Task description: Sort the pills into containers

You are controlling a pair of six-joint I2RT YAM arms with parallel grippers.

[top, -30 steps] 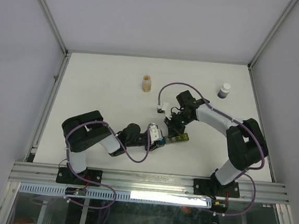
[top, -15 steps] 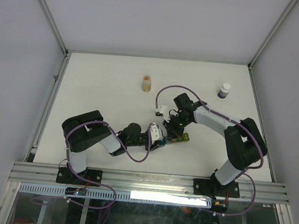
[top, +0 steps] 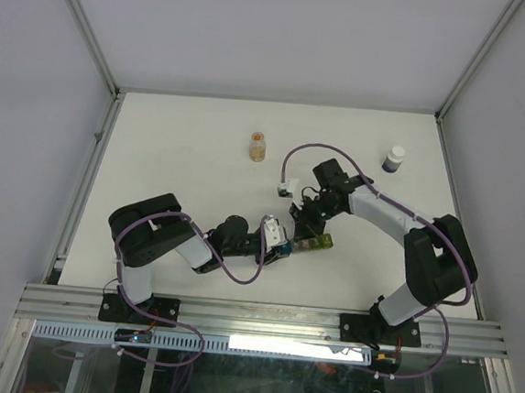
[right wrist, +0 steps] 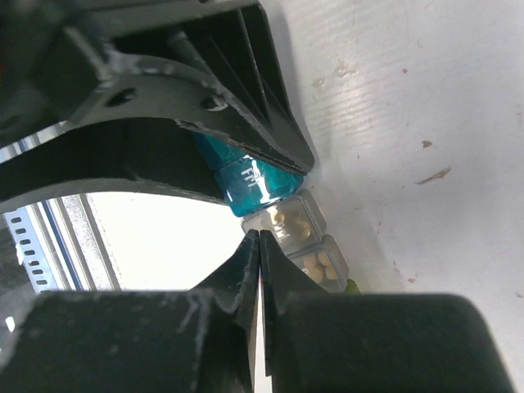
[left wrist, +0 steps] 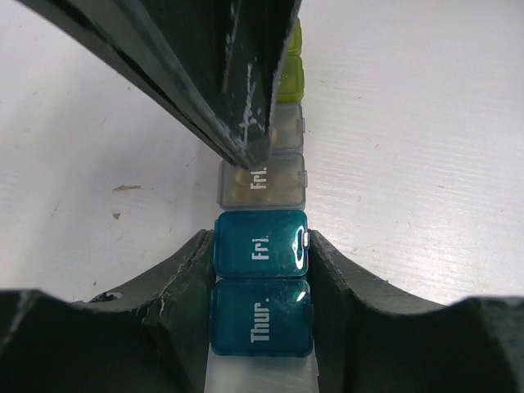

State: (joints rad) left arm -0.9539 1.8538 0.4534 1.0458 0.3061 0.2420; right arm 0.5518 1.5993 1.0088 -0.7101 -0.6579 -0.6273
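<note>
The containers [top: 312, 244] are a strip of joined cells lying near the table's middle. My left gripper [top: 280, 247] is shut on its blue and teal end cells [left wrist: 260, 246], with a finger pressed against each side. My right gripper [top: 304, 226] is shut with nothing between its fingers. Its tips [right wrist: 259, 237] hover just above the grey cell [right wrist: 291, 217], and its fingers [left wrist: 246, 123] hide part of the strip in the left wrist view. Tan pills [right wrist: 288, 219] show through the closed grey lid, with more pills [right wrist: 318, 264] in the cell beside it. The yellow-green end [left wrist: 291, 74] lies beyond.
A small orange-tinted bottle [top: 259, 146] stands at the back centre. A white-capped dark bottle [top: 394, 159] stands at the back right. Metal rails [top: 261, 318] run along the near edge, and walls close in the table's sides.
My right arm rose slightly over the strip, its gripper staying shut. My left gripper and the containers have not moved.
</note>
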